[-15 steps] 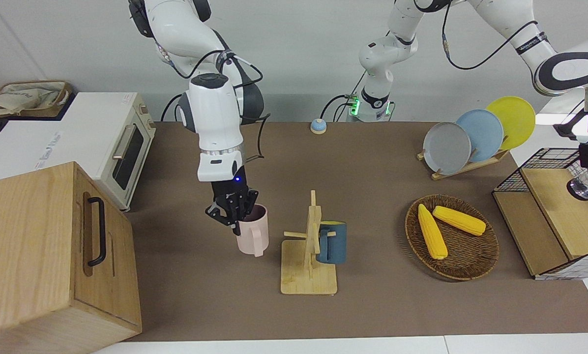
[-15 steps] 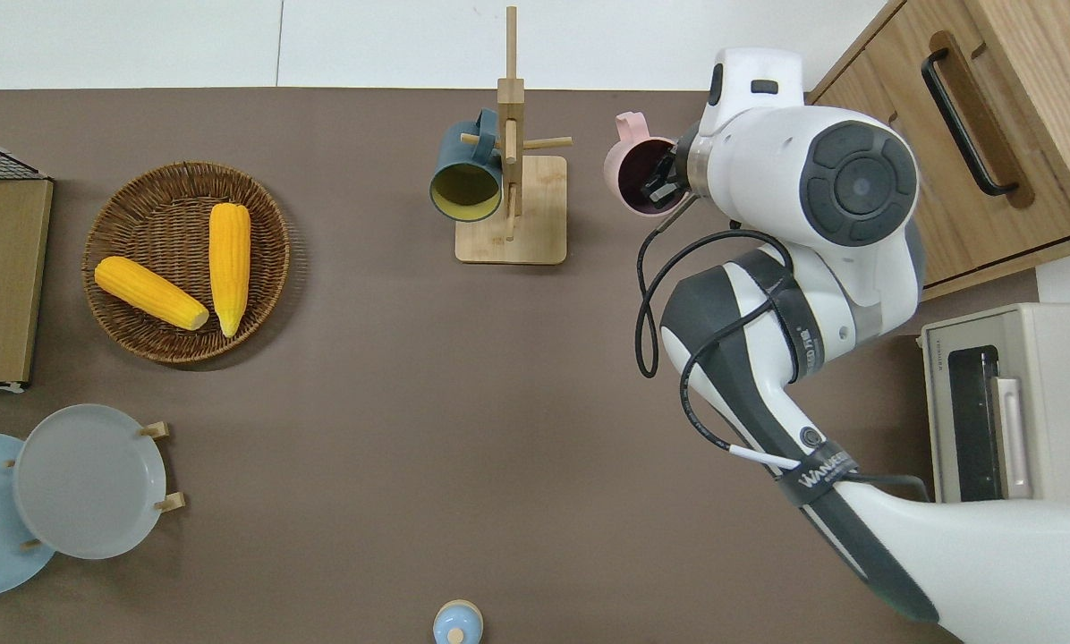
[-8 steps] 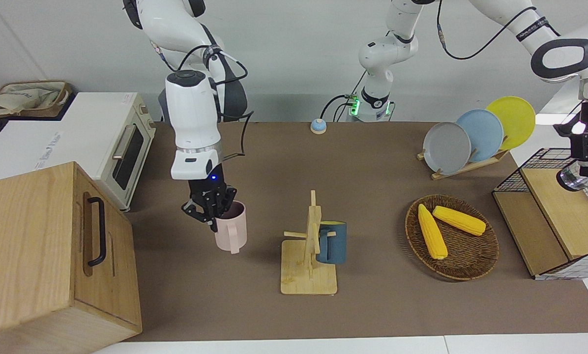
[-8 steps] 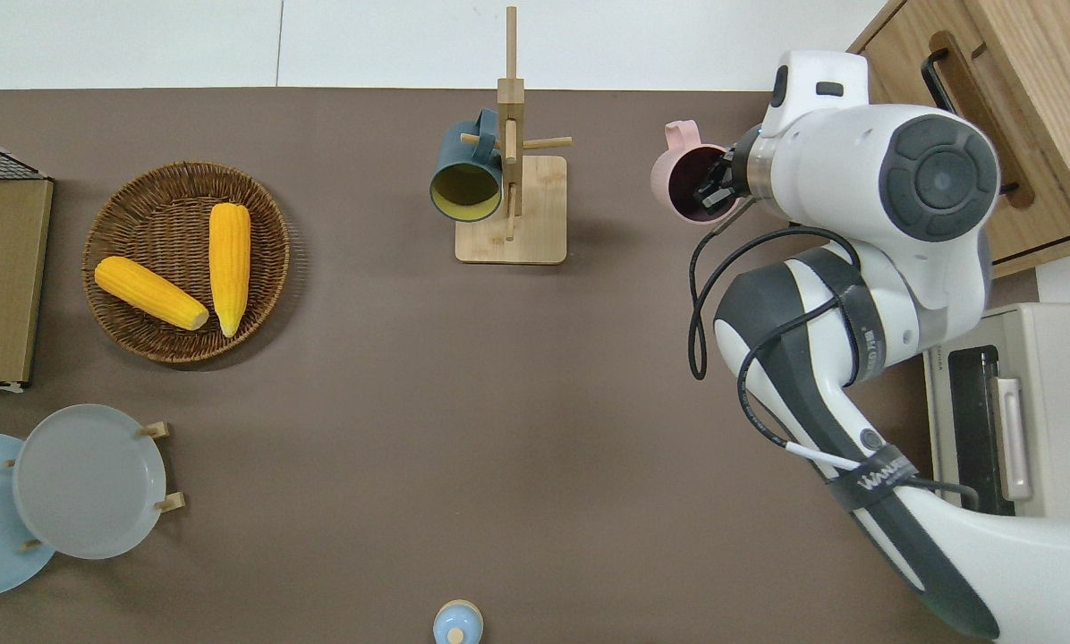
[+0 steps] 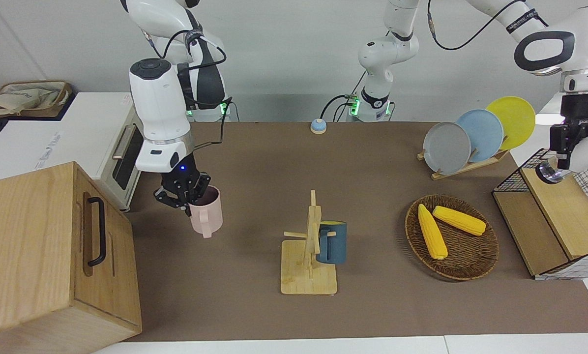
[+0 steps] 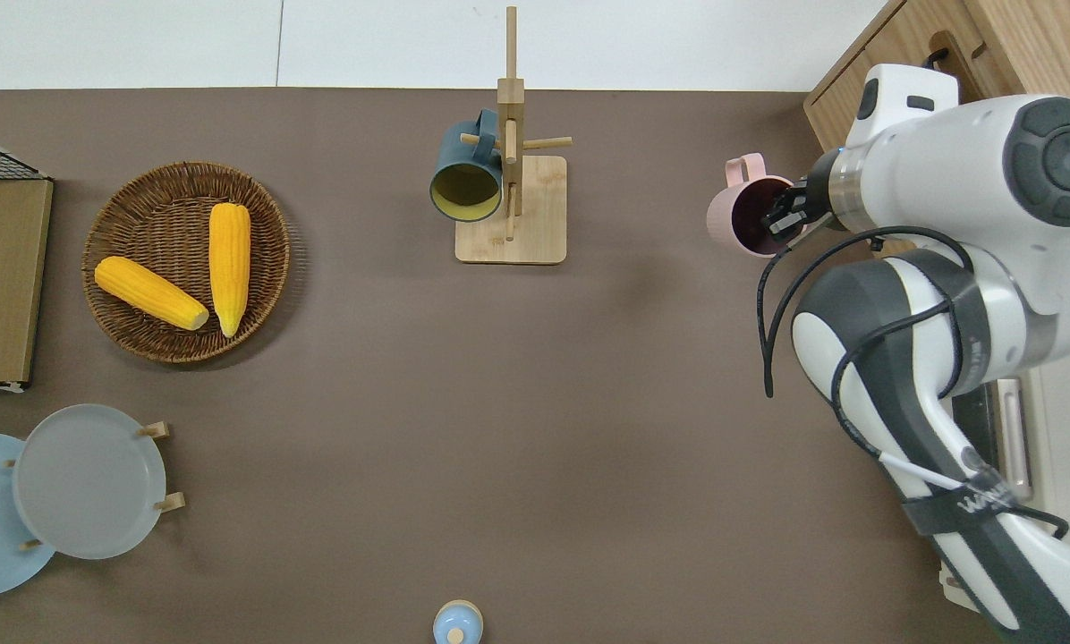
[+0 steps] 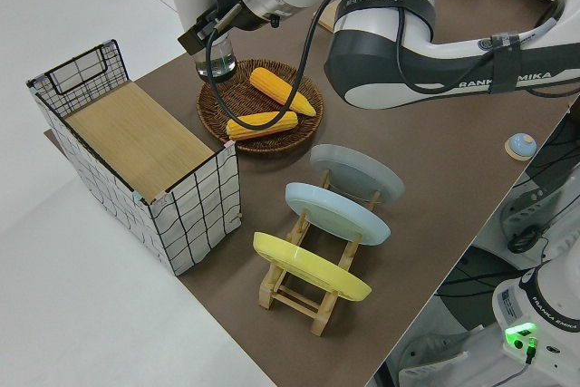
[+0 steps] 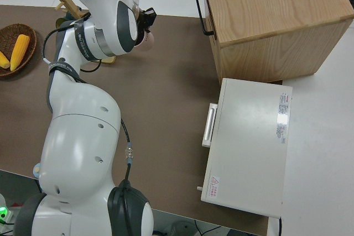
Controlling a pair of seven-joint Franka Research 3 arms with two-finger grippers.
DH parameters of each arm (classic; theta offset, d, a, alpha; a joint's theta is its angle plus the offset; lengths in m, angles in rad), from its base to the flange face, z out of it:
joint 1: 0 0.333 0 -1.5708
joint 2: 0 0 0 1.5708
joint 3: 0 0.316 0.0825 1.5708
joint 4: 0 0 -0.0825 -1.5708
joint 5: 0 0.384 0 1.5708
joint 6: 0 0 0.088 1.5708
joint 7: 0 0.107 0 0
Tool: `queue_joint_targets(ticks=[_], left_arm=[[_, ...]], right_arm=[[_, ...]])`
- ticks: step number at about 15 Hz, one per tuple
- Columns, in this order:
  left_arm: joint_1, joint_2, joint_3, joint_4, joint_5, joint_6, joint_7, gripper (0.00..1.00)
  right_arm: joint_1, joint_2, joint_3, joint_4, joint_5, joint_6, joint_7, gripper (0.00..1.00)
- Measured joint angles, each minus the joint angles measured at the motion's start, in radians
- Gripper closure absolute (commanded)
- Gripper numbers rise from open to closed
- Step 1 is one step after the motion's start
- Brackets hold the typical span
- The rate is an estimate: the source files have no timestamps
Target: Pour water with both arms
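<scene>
My right gripper (image 5: 183,194) is shut on the rim of a pink mug (image 5: 206,211), one finger inside it. The mug (image 6: 739,210) hangs upright above the brown table, between the wooden mug rack (image 5: 309,246) and the wooden cabinet (image 5: 53,246). My left gripper (image 5: 564,147) is shut on a white cylinder with a clear end (image 5: 548,173), held up in the air at the wire crate (image 5: 549,221) at the left arm's end of the table. The left side view shows the same cylinder (image 7: 217,59) upright under the left gripper (image 7: 210,32). The overhead view does not reach it.
A blue mug (image 5: 331,242) hangs on the rack. A wicker basket (image 5: 481,265) holds two corn cobs. Three plates stand in a plate rack (image 5: 471,164). A toaster oven (image 5: 122,147) sits beside the cabinet, and a small bell (image 5: 318,126) lies near the robots.
The right gripper has carried the pink mug away from the mug rack toward the cabinet. The left gripper has risen with the cylinder.
</scene>
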Motion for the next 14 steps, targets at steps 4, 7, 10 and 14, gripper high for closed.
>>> queue_joint_targets(ticks=[4,7,10,14], left_arm=[[-0.006,-0.052,-0.033,-0.04,0.104,-0.008,-0.117,1.0],[-0.007,-0.084,-0.054,-0.057,0.135,-0.05,-0.164,1.0],[-0.007,-0.131,-0.068,-0.086,0.153,-0.092,-0.195,1.0],[-0.007,-0.188,-0.104,-0.147,0.202,-0.093,-0.263,1.0]], right_arm=[[-0.02,-0.027,0.0,-0.009,0.178,-0.064,0.036,1.0],[-0.019,-0.028,0.031,-0.011,0.289,-0.074,0.176,1.0],[-0.019,-0.029,0.136,-0.012,0.312,-0.08,0.488,1.0],[-0.02,-0.03,0.257,-0.013,0.312,-0.119,0.854,1.0]])
